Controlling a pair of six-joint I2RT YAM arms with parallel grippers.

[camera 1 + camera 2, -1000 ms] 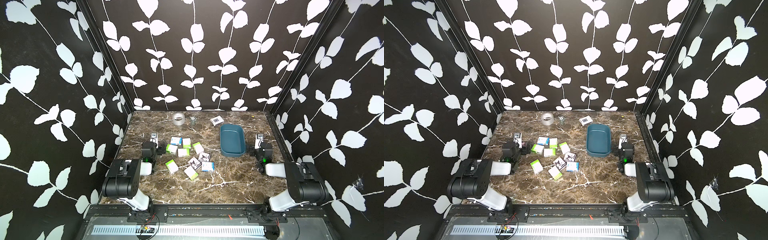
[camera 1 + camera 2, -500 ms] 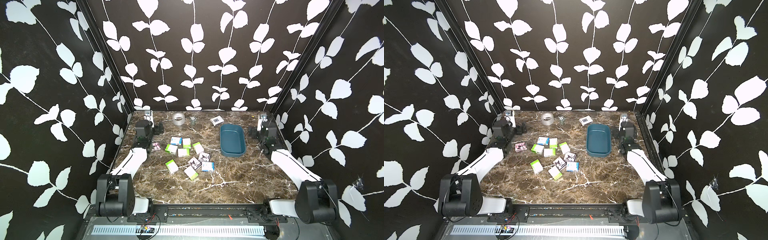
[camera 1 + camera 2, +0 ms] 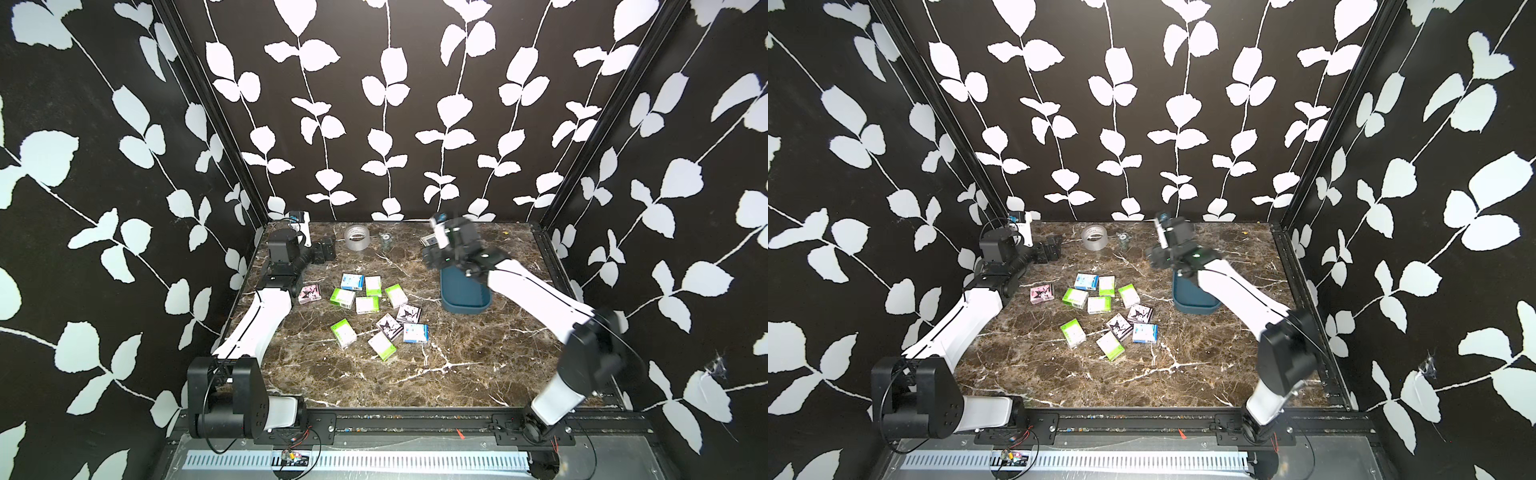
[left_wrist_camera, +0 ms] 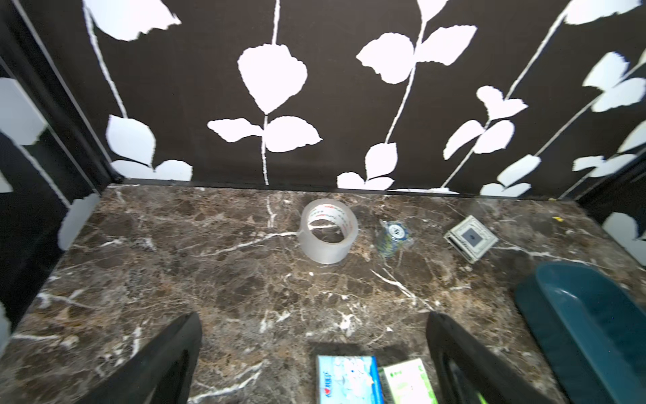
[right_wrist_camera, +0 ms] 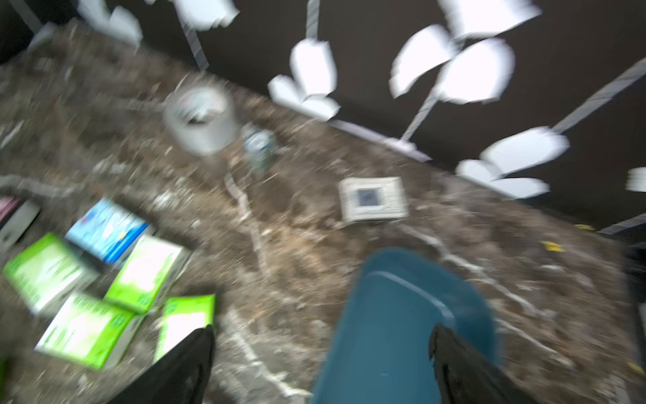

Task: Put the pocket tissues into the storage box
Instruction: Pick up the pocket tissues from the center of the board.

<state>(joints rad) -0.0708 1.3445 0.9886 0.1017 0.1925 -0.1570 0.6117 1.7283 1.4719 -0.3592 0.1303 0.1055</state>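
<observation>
– Left claw (image 4: 313,321) first: how does it stand?
– Jaws spread wide, nothing between them. It hangs over bare counter (image 3: 415,374) near the back left corner, with the tape roll (image 4: 328,231) ahead of it
– And the right claw (image 5: 321,334)?
– Also wide apart and empty, held above the far end of the storage box (image 3: 457,293). Its wrist view is blurred, but the gap between the fingers is plain
– So where are the pocket tissues (image 3: 367,304)?
– All on the counter, loosely scattered in the middle, to the left of the box and apart from it. I count eleven in both top views, one pink-backed pack (image 3: 309,293) lying just beside the left arm
– Anything in the box?
– No pack shows in the part I can see; the right arm covers its far end in the top views
– Then the job has barely begun?
– I'd judge nothing is done yet: every pack is left to pick up and drop in. The white packet with the grey square (image 4: 471,238) and the tape roll lie along the back and are no part of it
</observation>
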